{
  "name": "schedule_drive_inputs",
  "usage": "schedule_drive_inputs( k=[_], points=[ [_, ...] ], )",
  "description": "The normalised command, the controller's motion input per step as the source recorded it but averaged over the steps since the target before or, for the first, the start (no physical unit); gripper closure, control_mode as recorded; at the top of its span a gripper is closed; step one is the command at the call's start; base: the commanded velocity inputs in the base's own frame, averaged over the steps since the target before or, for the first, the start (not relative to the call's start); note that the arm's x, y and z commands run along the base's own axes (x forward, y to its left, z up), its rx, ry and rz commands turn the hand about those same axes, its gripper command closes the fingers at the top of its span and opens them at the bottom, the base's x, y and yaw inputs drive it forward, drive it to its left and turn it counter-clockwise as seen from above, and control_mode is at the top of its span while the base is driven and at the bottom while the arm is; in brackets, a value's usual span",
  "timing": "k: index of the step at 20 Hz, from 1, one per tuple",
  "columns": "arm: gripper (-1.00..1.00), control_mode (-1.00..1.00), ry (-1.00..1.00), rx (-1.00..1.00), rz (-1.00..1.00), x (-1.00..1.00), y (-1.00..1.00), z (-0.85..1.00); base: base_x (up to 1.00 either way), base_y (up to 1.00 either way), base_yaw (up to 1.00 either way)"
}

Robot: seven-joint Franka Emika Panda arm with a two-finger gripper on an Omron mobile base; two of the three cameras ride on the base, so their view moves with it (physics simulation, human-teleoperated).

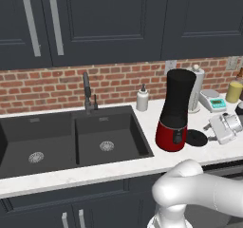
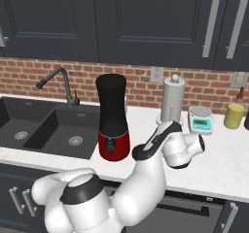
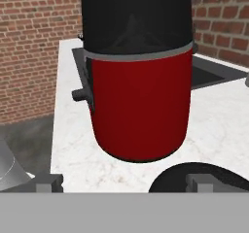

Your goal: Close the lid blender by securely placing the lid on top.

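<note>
The arm bends low over the counter [image 1: 142, 163], and the gripper [image 1: 214, 130] sits wide apart, holding nothing, just right of the lid [image 1: 196, 137]. The lid lies flat beside the blender [image 1: 176, 109] — the jar's top is uncovered (inside is too dark to see). A sink [image 1: 71, 141] sits left, a soap bottle [image 1: 142, 99] behind — a scale [image 1: 213, 101] far right.

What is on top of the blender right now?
Nothing: the blender stands without its lid, which lies flat on the counter beside its red base. Inside the dark jar nothing can be made out.
</note>
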Motion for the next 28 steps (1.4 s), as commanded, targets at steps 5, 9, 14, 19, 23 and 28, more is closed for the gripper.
schedule_drive_inputs(
  k=[5, 9, 14, 19, 23, 28],
  points=[
    [-1.0, -1.0, 0.0, 0.0, 0.02, 0.13, 0.0, -0.18, 0.0, 0.0, 0.0],
    [-1.0, -1.0, 0.0, 0.0, 0.0, 0.25, 0.03, -0.13, 0.0, 0.0, 0.0],
    [-1.0, -1.0, 0.0, 0.0, 0.0, 0.33, 0.01, -0.12, 0.0, 0.0, 0.0],
    [-1.0, -1.0, 0.0, 0.0, 0.0, 0.33, 0.0, -0.16, 0.0, 0.0, 0.0],
    [-1.0, -1.0, 0.0, 0.0, 0.01, 0.2, -0.01, -0.28, 0.0, 0.0, 0.0],
    [-1.0, -1.0, 0.0, 0.0, 0.03, 0.21, -0.04, -0.22, 0.0, 0.0, 0.0]
  ],
)
